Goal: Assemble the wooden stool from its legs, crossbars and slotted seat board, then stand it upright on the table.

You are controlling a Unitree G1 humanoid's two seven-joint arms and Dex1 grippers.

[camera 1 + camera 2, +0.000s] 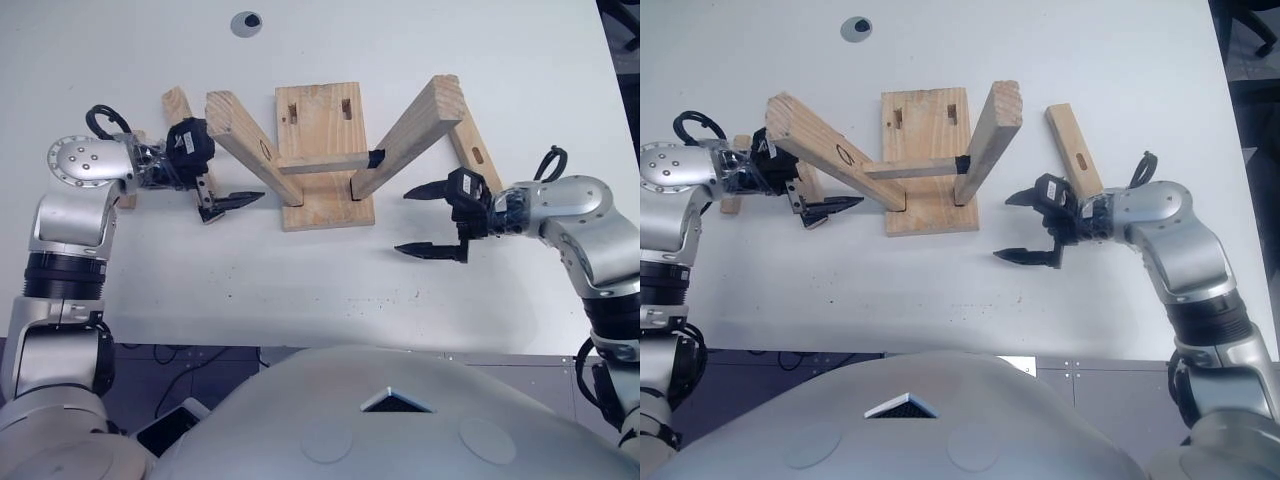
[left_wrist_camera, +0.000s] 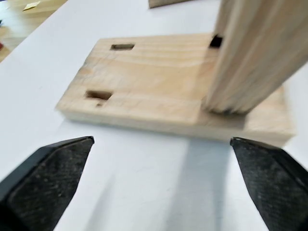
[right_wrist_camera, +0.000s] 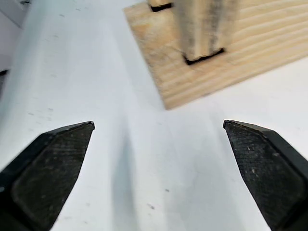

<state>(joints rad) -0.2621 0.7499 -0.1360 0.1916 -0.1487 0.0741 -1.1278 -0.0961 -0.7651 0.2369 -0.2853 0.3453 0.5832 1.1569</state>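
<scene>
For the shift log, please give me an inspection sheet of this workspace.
Surface: white table, a few dark specks.
Job's things: seat board lies flat; left leg and right leg stand in its near slots, joined by a crossbar; far slots empty; one loose slotted piece at right, two other loose pieces at left.
Clutter: grey round cap at far edge.
End effectors: left end effector and right end effector open, empty, either side of the board.
Cables: black loop at each wrist.
Surroundings: dark floor beyond table's right edge.
</scene>
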